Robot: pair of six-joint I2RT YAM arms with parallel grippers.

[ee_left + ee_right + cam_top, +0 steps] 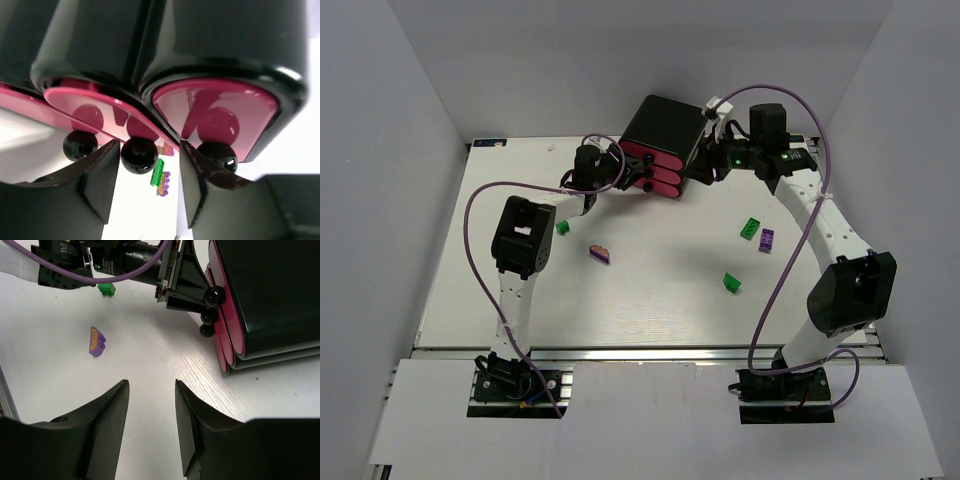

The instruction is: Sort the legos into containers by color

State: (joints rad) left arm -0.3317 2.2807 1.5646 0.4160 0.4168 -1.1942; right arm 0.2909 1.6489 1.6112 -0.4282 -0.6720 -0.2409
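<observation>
Left wrist view shows left jaws apart, straddling the middle drawer knob (139, 155) (right jaws likewise apart, empty).

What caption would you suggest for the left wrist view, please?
Open left gripper straddles the middle knob of three pink drawers; legos lie beyond.

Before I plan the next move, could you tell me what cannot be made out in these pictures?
1. Inside the drawers: every view, hidden by their pink fronts and the black box.
2. Whether the left gripper touches the middle knob: left wrist view, black on black; top view, the angle leaves it unclear.
3. Studs on the green brick: top view, too small.
</observation>
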